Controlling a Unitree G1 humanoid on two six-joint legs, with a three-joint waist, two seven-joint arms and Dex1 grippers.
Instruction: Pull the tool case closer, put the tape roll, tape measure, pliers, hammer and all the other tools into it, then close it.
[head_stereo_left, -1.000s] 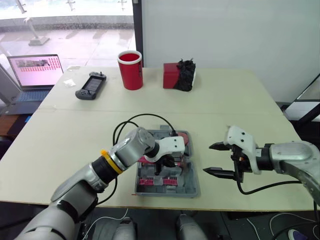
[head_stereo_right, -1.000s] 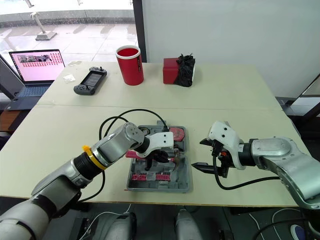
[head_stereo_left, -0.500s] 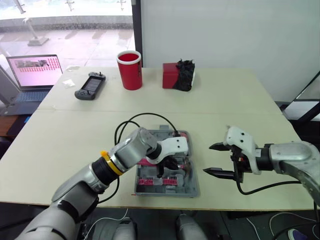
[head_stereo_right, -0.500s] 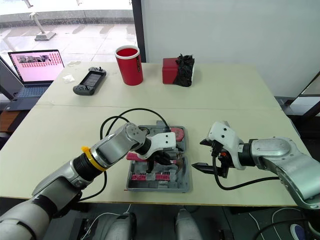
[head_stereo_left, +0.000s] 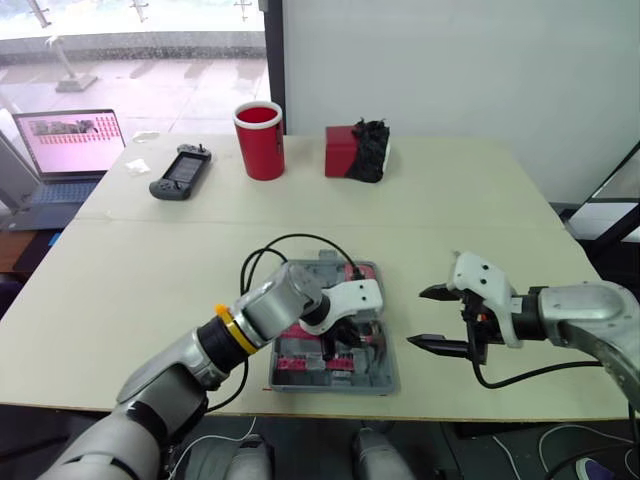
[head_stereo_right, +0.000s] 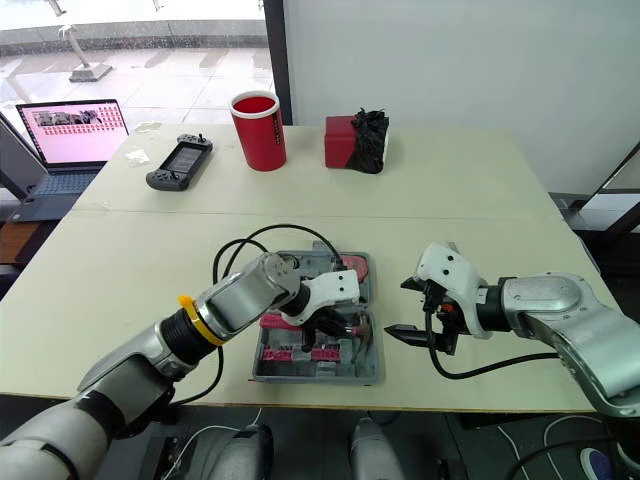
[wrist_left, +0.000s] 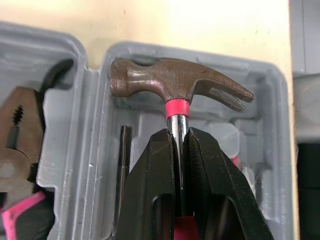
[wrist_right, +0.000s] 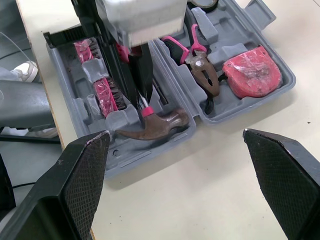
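Note:
The grey tool case (head_stereo_left: 386, 378) lies open near the table's front edge. My left gripper (head_stereo_left: 336, 340) reaches into it, shut on the hammer's steel shaft just below the pink collar. The brown hammer head (wrist_left: 175, 82) rests in a moulded slot at the case's right end, also seen as the hammer (wrist_right: 155, 126). Pliers (wrist_right: 199, 66) with pink handles and a red tape measure (wrist_right: 250, 70) sit in the case's far half. Pink bit holders (wrist_right: 105, 92) line the near half. My right gripper (head_stereo_left: 415, 318) hovers open just right of the case, holding nothing.
A black cable (head_stereo_left: 290, 240) loops over the table behind the case. At the far side stand a red cup (head_stereo_left: 261, 140), a red box with a black bundle (head_stereo_left: 357, 151), a handheld console (head_stereo_left: 181, 172) and a laptop (head_stereo_left: 70, 143).
My left gripper has moved only slightly, still holding the hammer over the case. The right gripper has stayed where it was, still open.

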